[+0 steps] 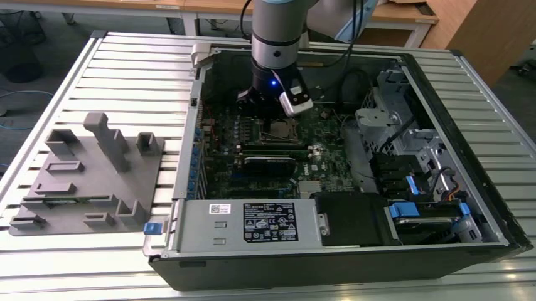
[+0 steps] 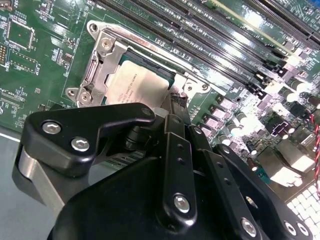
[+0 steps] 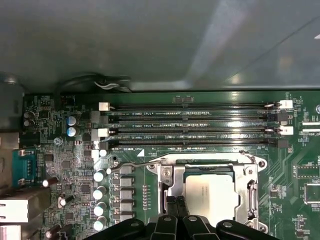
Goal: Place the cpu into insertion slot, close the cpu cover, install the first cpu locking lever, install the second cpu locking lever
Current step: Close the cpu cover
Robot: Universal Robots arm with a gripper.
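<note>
The cpu lies flat in the insertion slot on the green board. The cpu cover is down over it, framing its silver-grey top. A thin wire locking lever runs along one side of the cover. My gripper hovers right at the cover's edge. Its two black fingers are pressed together, shut, and nothing shows between them. The gripper body hides the near part of the socket in both wrist views.
Long black memory slots run beside the socket, with a row of capacitors close by. The case wall rises behind. A labelled power-supply box, a drive cage and a grey fixture surround the work area.
</note>
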